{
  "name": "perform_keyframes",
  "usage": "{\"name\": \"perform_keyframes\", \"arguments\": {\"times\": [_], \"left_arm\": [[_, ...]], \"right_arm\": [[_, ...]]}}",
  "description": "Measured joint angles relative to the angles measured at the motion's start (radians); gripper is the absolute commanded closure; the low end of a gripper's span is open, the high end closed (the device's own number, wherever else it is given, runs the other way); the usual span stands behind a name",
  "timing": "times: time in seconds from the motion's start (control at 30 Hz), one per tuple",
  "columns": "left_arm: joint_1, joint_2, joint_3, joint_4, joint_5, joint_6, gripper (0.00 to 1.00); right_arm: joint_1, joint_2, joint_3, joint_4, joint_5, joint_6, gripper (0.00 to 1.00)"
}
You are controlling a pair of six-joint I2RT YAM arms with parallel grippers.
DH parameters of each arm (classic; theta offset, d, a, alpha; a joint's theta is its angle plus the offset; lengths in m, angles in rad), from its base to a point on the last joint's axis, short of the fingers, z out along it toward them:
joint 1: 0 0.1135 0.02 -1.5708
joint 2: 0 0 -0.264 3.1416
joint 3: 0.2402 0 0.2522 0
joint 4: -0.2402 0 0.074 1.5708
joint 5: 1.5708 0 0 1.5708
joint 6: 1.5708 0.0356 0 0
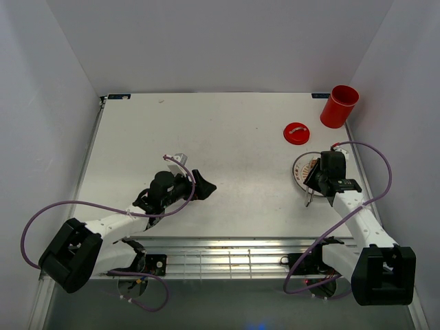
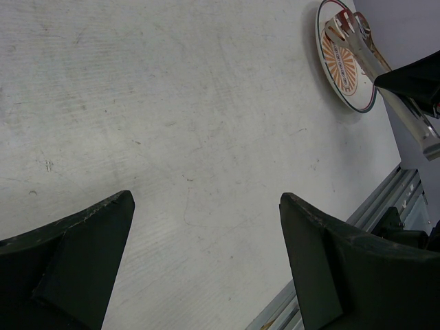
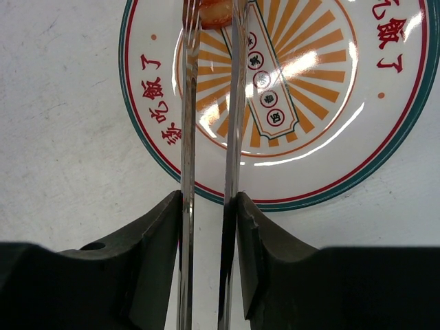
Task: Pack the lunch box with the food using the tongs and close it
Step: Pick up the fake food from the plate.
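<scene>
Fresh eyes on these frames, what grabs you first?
The red lunch box stands open at the far right corner of the table, its lid lying flat just nearer and to its left. The right gripper squeezes the silver tongs over the orange sunburst plate, their tips at a brown piece of food. The left gripper hangs open over the table.
</scene>
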Motion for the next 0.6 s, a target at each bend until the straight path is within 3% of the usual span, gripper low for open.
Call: {"name": "perform_keyframes", "arguments": {"times": [0.6], "left_arm": [[0.000,0.000,0.000,0.000,0.000,0.000,0.03]], "right_arm": [[0.000,-0.107,0.049,-0.085,0.030,-0.037,0.62]]}}
